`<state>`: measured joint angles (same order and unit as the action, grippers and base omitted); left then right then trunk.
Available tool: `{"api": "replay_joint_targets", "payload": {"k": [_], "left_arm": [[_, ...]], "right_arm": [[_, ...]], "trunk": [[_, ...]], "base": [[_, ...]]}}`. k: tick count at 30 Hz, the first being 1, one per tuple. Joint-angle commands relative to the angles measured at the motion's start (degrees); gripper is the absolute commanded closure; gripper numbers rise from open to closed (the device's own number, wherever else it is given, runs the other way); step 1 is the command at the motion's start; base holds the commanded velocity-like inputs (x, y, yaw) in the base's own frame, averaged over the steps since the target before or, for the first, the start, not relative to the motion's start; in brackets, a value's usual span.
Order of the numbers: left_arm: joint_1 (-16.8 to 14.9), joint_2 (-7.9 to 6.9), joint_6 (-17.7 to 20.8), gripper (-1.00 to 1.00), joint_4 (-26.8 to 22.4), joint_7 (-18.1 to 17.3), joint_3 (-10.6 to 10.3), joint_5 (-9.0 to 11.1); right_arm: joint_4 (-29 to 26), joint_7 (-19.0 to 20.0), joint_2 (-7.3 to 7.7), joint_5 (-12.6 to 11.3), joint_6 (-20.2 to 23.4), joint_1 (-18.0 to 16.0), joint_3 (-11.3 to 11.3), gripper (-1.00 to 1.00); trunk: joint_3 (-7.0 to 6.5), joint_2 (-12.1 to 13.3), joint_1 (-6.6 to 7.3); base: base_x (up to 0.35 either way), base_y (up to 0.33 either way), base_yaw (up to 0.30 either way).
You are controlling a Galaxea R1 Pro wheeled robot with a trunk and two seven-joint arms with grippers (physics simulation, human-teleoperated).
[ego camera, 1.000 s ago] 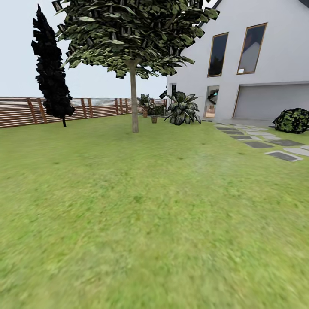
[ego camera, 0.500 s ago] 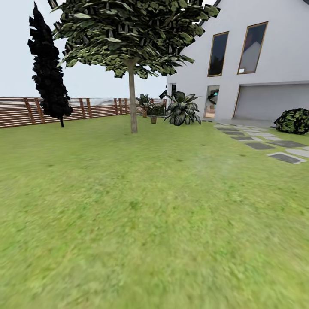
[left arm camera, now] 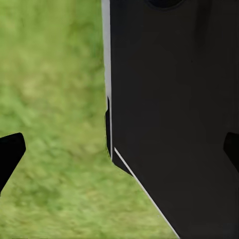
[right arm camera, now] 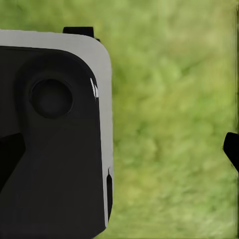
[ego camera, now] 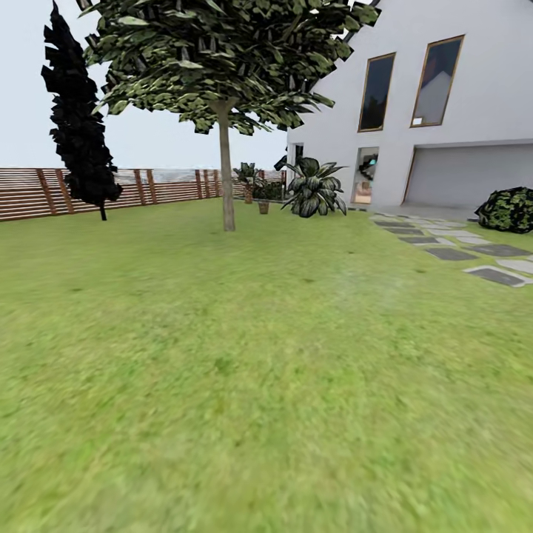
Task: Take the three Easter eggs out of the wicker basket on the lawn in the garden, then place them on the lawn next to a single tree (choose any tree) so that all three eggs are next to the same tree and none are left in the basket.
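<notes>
Slowly the whole view has slid, so the robot is rolling over the lawn [ego camera: 244, 370] toward the tree [ego camera: 224, 178]; no eggs or basket show yet, and both claws look spread wide, holding nothing.

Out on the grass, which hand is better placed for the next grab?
Neither has an edge: the left hand and right hand both hang open and empty over the mottled green grass lawn, beside the robot's black body.
</notes>
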<state>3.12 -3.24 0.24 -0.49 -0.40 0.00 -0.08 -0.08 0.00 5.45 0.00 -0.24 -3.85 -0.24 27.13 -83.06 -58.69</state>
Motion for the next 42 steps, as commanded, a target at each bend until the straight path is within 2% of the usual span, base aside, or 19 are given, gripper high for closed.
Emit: {"api": "replay_joint_targets", "payload": {"k": [1,42], "left_arm": [[0.00,-0.01,0.03,-1.00,-0.05,-0.04,0.00,-0.01],[-0.04,-0.01,0.03,-1.00,-0.06,-0.04,0.00,-0.01]], "right_arm": [[-0.01,0.00,0.00,0.02,-0.02,-0.02,-0.02,-1.00],[-0.01,0.00,-0.02,0.09,-0.02,-0.02,-0.02,-1.00]], "trunk": [[0.04,-0.02,-0.03],[0.04,-0.02,-0.03]], "base": [[0.333,-0.123,0.000],[0.333,-0.123,0.000]]}}
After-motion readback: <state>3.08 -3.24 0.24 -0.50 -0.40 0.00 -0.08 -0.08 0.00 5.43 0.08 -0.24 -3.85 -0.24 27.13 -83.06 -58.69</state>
